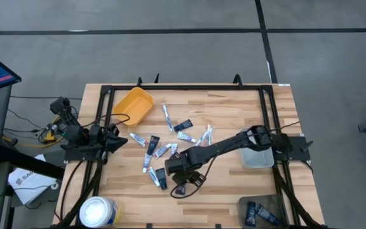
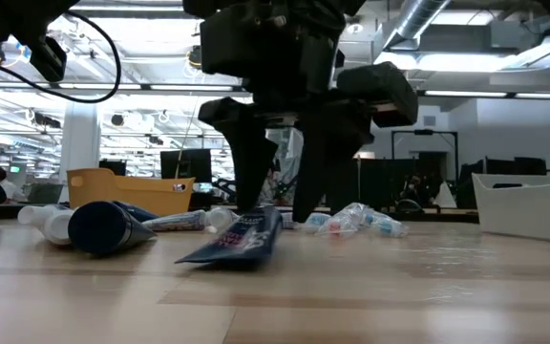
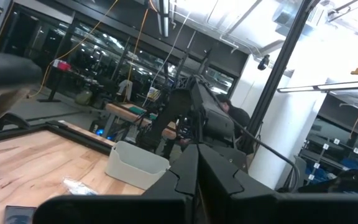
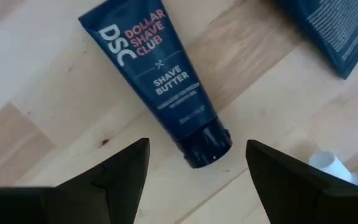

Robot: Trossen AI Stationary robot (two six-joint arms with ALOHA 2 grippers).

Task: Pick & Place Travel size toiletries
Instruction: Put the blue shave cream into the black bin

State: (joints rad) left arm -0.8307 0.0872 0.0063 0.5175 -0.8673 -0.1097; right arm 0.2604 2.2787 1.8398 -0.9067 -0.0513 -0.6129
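Observation:
The travel size toiletries (image 1: 170, 143) lie scattered mid-table: small white tubes, dark flat tubes, thin pale sticks. My right gripper (image 4: 197, 180) is open, pointing down over a dark navy tube (image 4: 151, 68) printed "Shave Butter" that lies flat on the wood. Its fingers stand on either side of the tube's black cap (image 4: 205, 148) without touching it. In the low view the right gripper (image 2: 285, 191) hangs just above that tube (image 2: 242, 239). My left gripper (image 1: 116, 141) waits shut at the table's left edge.
A yellow bin (image 1: 132, 105) stands at the far left, a clear tub (image 1: 257, 157) under the right arm, a white round tub (image 1: 99, 211) at the near left, and a tray (image 1: 265, 213) with dark items at the near right. Another dark tube (image 4: 331, 31) and a white tube (image 4: 334, 165) lie close by.

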